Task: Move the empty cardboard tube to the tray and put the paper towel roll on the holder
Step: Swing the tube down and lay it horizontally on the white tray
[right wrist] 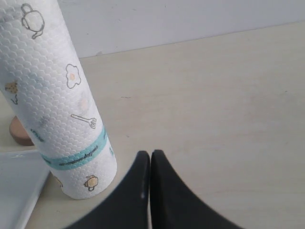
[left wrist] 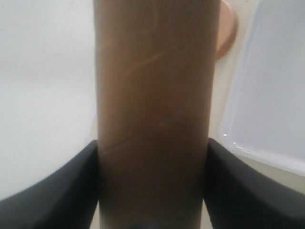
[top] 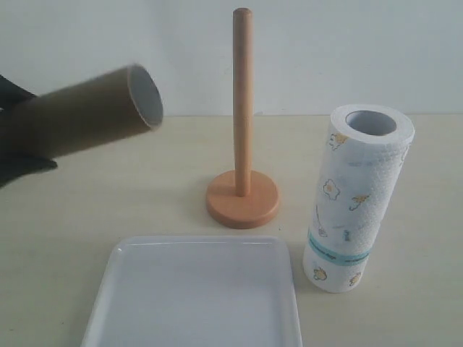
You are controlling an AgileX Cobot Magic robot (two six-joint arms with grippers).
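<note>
I see a pale beige table [top: 65, 217] filling the lower two thirds of my exterior view, matte and plain. Across the top third runs a bare whitish wall [top: 347, 50], meeting the table's far edge in a straight line.

**Pale desk set against a plain white wall**

A pale beige desk [top: 427, 303] with a smooth, matte surface is seen across the lower part of the exterior view. At its far edge it is met in a straight line by a plain white wall [top: 347, 50]. The scene is lit softly and evenly, and only faint, blurred shadows are cast on the desk. In the right wrist view the same beige surface and white wall are shown, and a few small dark specks can be made out on the desk.
</note>
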